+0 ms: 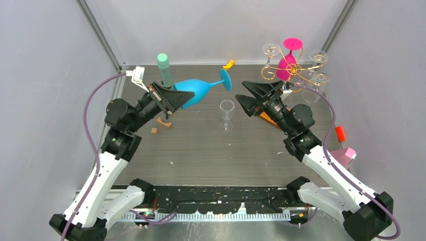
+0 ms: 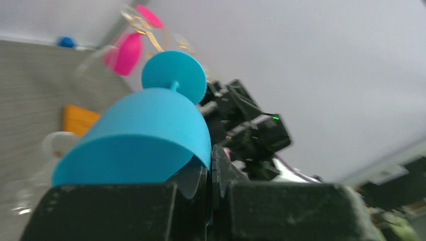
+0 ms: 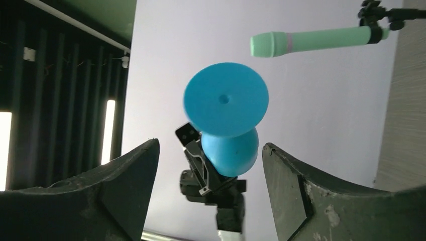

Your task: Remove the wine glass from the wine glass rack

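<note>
**Blue glass off the rack, clamped in the left pincer**

We see the left gripper (image 1: pixel 187 98) closed tight on the bowl rim of the blue wine glass (image 1: pixel 198 89). It holds the glass sideways at about eleven o'clock of the table (image 1: pixel 201 155), with the foot pointing toward three o'clock. The glass is well apart from the wine glass rack (image 1: pixel 300 67), which stands at one o'clock. The right gripper (image 1: pixel 242 94) has its fingers spread wide and empty, near the rack and facing the glass's foot. A pink glass (image 1: pixel 284 70) hangs upside down on the rack. A clear glass (image 1: pixel 227 114) stands upright near the table's centre.
</note>
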